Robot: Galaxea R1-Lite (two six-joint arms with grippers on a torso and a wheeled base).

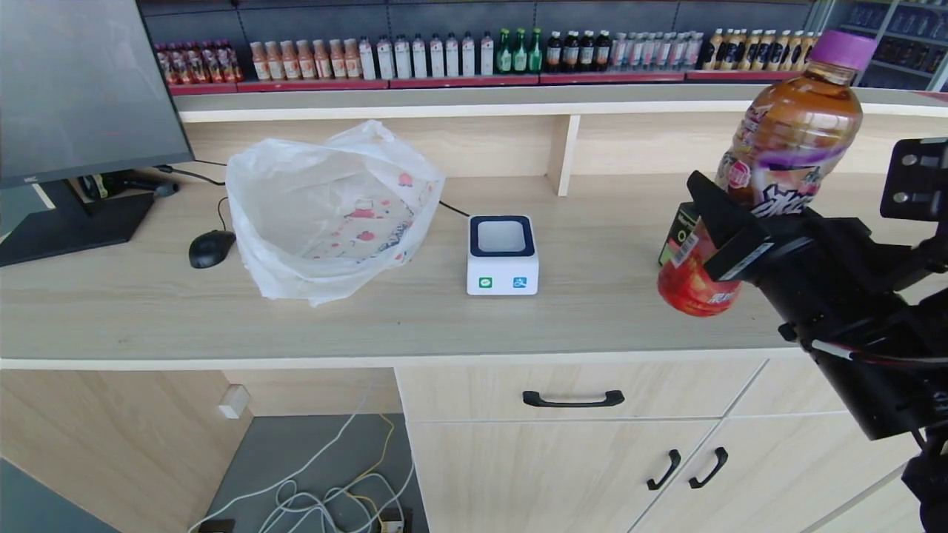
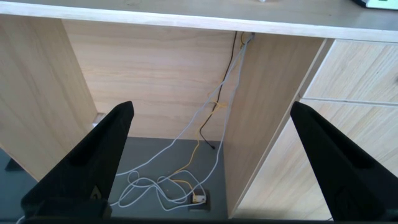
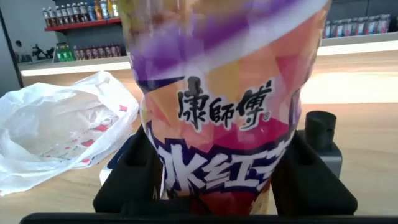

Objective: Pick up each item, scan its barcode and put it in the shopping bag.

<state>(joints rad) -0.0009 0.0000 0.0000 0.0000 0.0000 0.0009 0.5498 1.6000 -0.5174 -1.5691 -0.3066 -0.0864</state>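
Note:
My right gripper [image 1: 729, 237] is shut on a tea bottle [image 1: 778, 163] with a purple cap and a red and purple label, held tilted above the right end of the counter. The bottle's label [image 3: 230, 124] sits close before the right wrist camera, between the dark fingers [image 3: 134, 168]. A white plastic shopping bag [image 1: 329, 211] stands open on the counter at the left. A white barcode scanner box [image 1: 502, 255] with a dark-rimmed window sits mid-counter. A dark green item [image 1: 675, 233] stands behind the bottle's base. My left gripper [image 2: 211, 162] is open, at about counter height, facing the kneehole.
A monitor [image 1: 74, 96] and a black mouse [image 1: 211, 248] occupy the counter's left end. A raised shelf [image 1: 563, 104] runs along the back, with rows of bottles behind it. Drawers and cupboard doors [image 1: 574, 400] lie under the counter; cables [image 2: 180, 180] lie on the floor in the kneehole.

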